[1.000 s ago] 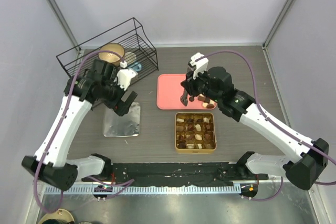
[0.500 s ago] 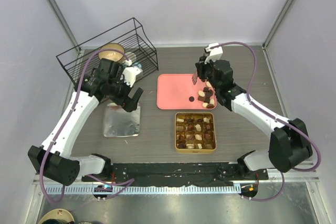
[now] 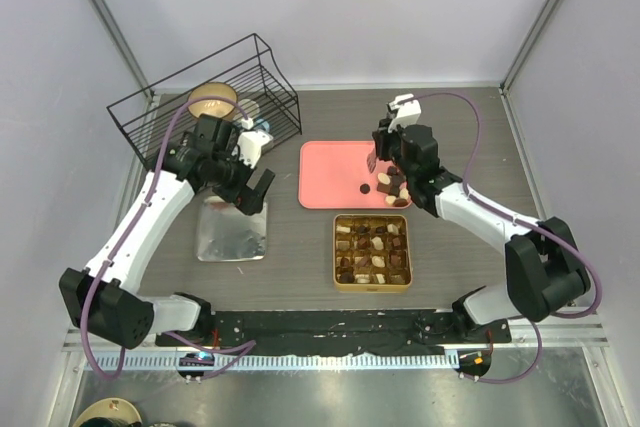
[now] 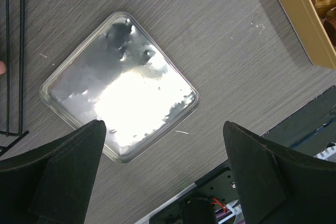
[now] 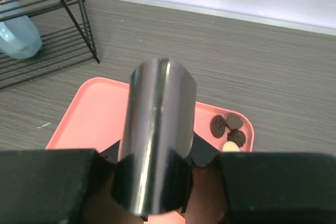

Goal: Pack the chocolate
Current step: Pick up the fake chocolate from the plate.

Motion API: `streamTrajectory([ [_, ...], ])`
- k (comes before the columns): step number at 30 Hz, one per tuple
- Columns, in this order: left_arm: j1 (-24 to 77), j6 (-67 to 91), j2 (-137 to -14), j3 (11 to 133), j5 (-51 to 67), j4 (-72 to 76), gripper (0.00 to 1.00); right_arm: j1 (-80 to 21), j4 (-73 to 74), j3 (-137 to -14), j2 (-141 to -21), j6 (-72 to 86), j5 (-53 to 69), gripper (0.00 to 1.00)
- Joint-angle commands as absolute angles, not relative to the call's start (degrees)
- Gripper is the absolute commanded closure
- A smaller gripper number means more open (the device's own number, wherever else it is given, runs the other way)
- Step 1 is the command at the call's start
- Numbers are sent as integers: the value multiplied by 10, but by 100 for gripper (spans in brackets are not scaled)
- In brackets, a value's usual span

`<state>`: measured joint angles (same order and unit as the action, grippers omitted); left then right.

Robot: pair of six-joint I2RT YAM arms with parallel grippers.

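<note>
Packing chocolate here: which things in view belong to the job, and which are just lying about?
Job: chocolate, gold tin, pink tray, metal tool in the right gripper, probably the silver lid.
Lying about: wire basket, bowl, pale blue item.

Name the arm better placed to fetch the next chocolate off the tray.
Right: the right hand, gripping a metal tool, hangs over the pink tray beside the chocolates; the left hand is open above the silver lid.
</note>
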<state>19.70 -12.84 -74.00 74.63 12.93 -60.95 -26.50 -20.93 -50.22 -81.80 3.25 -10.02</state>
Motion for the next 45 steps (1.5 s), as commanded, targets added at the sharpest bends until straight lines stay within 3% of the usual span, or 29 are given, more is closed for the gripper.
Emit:
streamTrajectory([
  [1, 194, -124, -722, 737, 118, -586, 0, -262, -238, -487, -774, 42, -129, 86],
  [8, 193, -120, -715, 733, 122, -584, 0, -262, -210, -481, -751, 46, -146, 82],
  [11, 194, -120, -716, 732, 127, -587, 0, -262, -200, -478, -743, 49, -138, 67],
  [17, 193, -122, -711, 733, 122, -590, 0, -262, -195, -477, -737, 47, -141, 53],
  [28, 193, -127, -702, 735, 115, -593, 0, -259, -247, -461, -756, 31, -152, 52],
  [38, 193, -134, -697, 733, 112, -594, 0, -257, -434, -395, -787, 3, -172, 60],
  [45, 194, -139, -693, 731, 109, -598, 0, -256, -420, -400, -805, 6, -164, 59],
])
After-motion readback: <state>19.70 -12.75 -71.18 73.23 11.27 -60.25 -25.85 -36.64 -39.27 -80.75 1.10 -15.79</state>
